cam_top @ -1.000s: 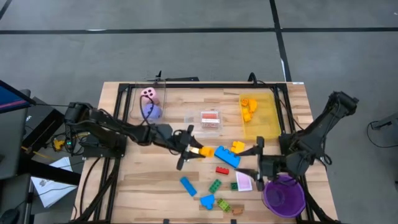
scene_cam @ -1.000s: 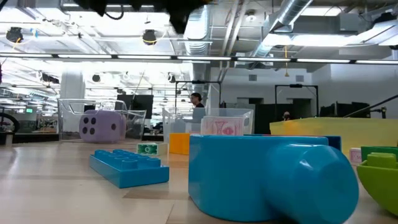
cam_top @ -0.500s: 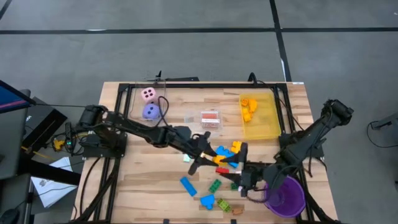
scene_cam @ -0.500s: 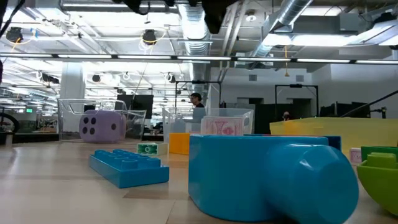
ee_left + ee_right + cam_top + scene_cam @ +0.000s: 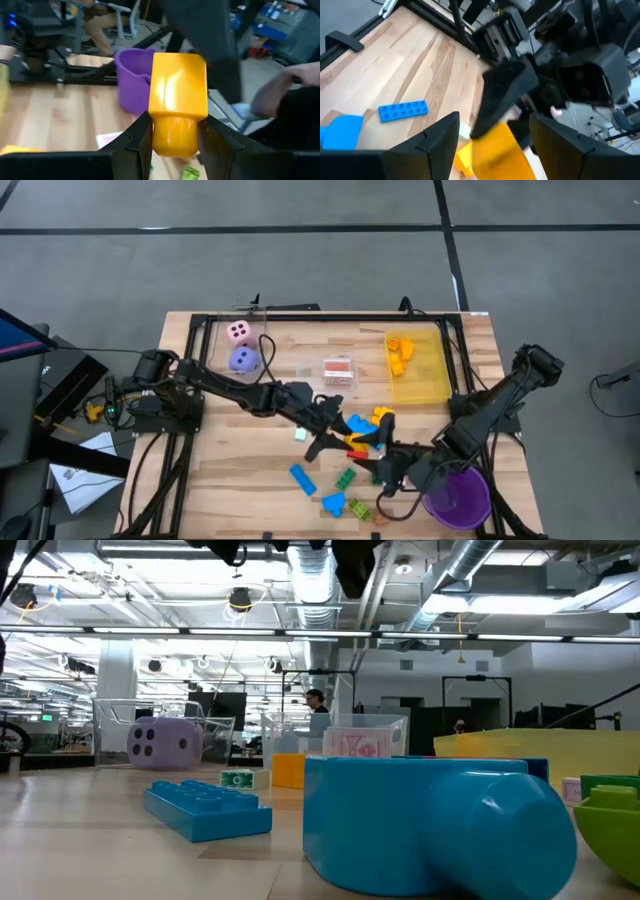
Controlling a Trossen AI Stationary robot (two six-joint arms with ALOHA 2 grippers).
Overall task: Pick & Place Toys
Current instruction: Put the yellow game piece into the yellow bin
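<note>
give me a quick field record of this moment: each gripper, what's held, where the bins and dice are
left gripper: shut on yellow brick, above table centre
right gripper: open, empty, near the loose bricks
yellow bin: far right of table, orange pieces inside
clear box: far centre
dice: pink die and purple die at far left
purple cup: near right

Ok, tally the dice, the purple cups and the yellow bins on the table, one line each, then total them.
Dice: 2 (pink die, purple die)
Cups: 1 (purple cup)
Bins: 1 (yellow bin)
Total: 4
</note>
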